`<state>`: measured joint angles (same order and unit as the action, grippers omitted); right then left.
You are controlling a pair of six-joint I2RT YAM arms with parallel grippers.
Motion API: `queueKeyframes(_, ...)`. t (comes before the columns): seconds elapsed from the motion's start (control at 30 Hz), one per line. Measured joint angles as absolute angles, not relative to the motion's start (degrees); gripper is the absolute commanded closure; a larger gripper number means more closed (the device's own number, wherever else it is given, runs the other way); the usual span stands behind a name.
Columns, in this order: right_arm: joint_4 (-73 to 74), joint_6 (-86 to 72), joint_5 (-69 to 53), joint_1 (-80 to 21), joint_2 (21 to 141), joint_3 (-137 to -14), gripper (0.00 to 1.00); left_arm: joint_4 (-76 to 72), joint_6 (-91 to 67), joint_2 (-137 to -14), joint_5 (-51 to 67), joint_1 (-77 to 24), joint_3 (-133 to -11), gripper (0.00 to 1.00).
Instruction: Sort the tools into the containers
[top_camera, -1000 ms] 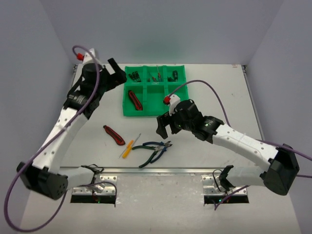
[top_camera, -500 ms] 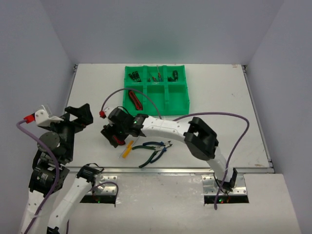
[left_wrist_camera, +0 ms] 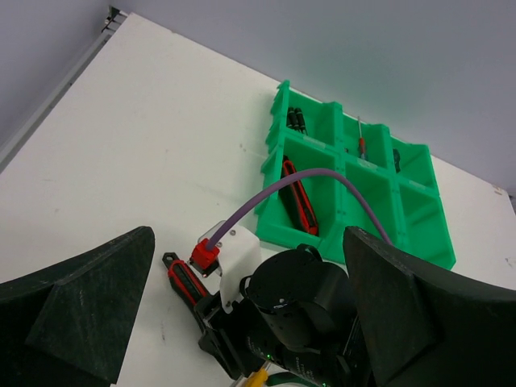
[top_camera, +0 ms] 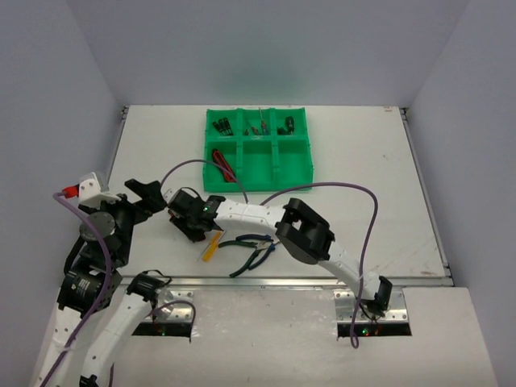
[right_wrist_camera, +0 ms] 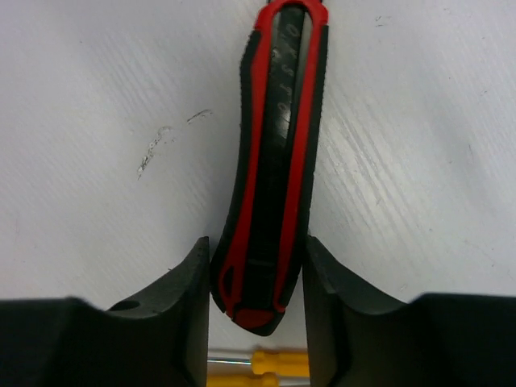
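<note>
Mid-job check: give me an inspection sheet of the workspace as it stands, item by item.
Surface: white table, with a faint scuff beside the loose utility knife.
Job's things: green tray holds small tools in its three far compartments and a second knife in the near-left one. The two yellow screwdrivers and pliers lie loose on the table.
Clutter: nothing seen.
Hands: right hand is closed against both sides of the loose utility knife, which lies on the table. Left hand is open and empty.
Cables: purple cables loop above both arms.
Surroundings: plain grey walls.
</note>
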<state>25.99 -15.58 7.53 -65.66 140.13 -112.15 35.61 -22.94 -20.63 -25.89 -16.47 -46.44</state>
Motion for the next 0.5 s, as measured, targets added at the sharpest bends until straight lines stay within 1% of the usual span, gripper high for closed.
queueKeyframes(0.07, 25.91, -15.93, 7.39, -65.58, 140.14, -112.22, 0.86, 35.55, -22.96, -20.41, -25.84, -16.47, -46.44, 0.00)
queueKeyframes(0.13, 25.75, -16.06, 7.32, -65.56, 140.14, -112.17, 0.89, 35.47, -22.96, -20.21, -25.77, -16.47, -46.44, 0.00)
queueKeyframes(0.2, 25.32, -16.08, 7.33, -65.53, 140.00, -111.85, 0.90, 35.40, -22.98, -20.12, -25.67, -16.47, -46.44, 0.00)
queueKeyframes(0.33, 22.02, -15.95, 6.87, -65.37, 134.74, -103.49, 0.91, 35.98, -24.79, -20.20, -23.25, -16.47, -46.53, 0.00)
queueKeyframes(0.4, 21.25, -15.77, 6.41, -65.22, 129.23, -97.35, 0.91, 36.19, -27.59, -20.15, -20.41, -16.47, -46.59, 0.00)
queueKeyframes(0.5, 18.68, -15.62, 5.37, -64.73, 117.38, -87.33, 0.91, 33.75, -32.00, -18.67, -14.01, -16.47, -44.98, 0.00)
